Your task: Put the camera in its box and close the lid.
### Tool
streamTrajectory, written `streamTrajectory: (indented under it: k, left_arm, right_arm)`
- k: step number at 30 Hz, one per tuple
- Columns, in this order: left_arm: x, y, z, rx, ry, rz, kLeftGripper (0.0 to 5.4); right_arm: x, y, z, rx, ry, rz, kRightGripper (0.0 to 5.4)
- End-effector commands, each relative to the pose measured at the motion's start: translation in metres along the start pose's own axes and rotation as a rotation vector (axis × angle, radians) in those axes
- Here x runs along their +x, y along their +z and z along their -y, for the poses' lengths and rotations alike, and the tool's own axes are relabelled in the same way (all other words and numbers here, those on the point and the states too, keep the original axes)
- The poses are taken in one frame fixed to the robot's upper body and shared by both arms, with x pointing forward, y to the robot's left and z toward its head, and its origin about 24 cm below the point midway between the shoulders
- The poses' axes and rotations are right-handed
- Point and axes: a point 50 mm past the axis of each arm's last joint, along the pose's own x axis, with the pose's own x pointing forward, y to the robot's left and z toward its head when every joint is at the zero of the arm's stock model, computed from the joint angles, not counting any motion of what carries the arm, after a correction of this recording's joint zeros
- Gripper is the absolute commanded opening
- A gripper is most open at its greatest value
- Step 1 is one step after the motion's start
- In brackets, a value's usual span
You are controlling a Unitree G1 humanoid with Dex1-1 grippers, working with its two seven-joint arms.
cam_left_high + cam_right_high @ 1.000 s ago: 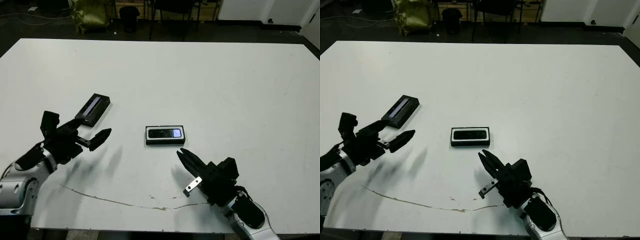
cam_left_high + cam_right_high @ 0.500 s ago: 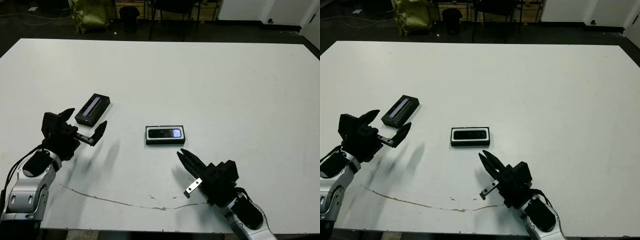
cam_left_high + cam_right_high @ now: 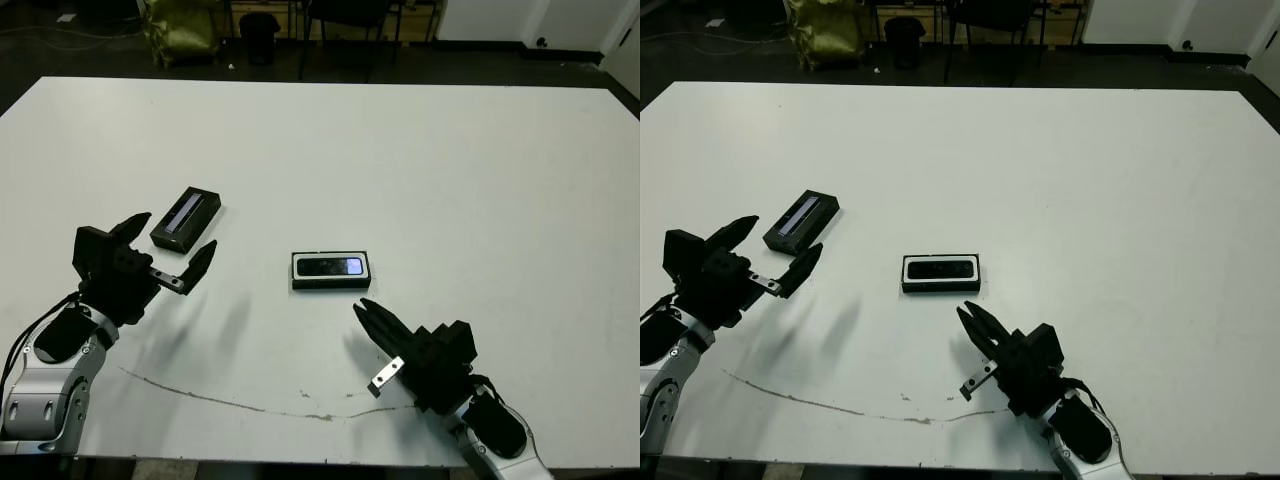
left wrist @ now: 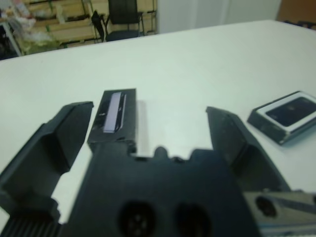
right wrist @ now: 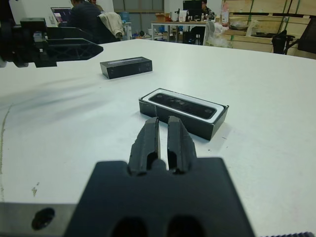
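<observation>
The box [image 3: 331, 270] lies in the middle of the table, a black tray with white lining. The camera [image 3: 330, 266] rests inside it, glossy face up. To the left lies the lid [image 3: 186, 218], its pale bluish-grey strip facing up. My left gripper [image 3: 174, 234] is open, and its fingers [image 4: 69, 128] spread wide just short of the lid's [image 4: 114, 118] near end. My right gripper [image 3: 362, 308] is shut with nothing in it, a short way in front of the box [image 5: 183, 112] and pointing at it.
A thin brown line [image 3: 250, 405] runs across the table near its front edge. Beyond the far edge stand a yellow-green bag [image 3: 180, 30] and chairs [image 3: 345, 20]. People [image 5: 86, 15] sit at desks far behind the table.
My left gripper has turned and swung up towards the lid, with its fingers spread wider, then drawn back slightly to the left. The right gripper, box and lid have not moved.
</observation>
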Motion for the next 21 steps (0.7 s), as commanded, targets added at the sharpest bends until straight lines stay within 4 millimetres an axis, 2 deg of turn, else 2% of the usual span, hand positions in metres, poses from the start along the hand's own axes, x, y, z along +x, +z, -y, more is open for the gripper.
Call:
streamTrajectory:
  k: [1,12,21]
  left_arm:
    - [0.001,-0.009,-0.008,0.011,0.016,-0.058,5.38]
    - [0.011,-0.015,-0.015,0.001,0.030,-0.092,5.38]
    - [0.020,-0.016,-0.013,0.014,0.026,-0.087,5.38]
  right_arm:
    - [-0.003,-0.004,0.003,0.004,-0.008,-0.041,0.00]
    - [-0.003,0.002,0.004,-0.002,-0.003,-0.030,0.00]
    - [-0.004,0.005,0.005,-0.011,-0.016,-0.038,0.00]
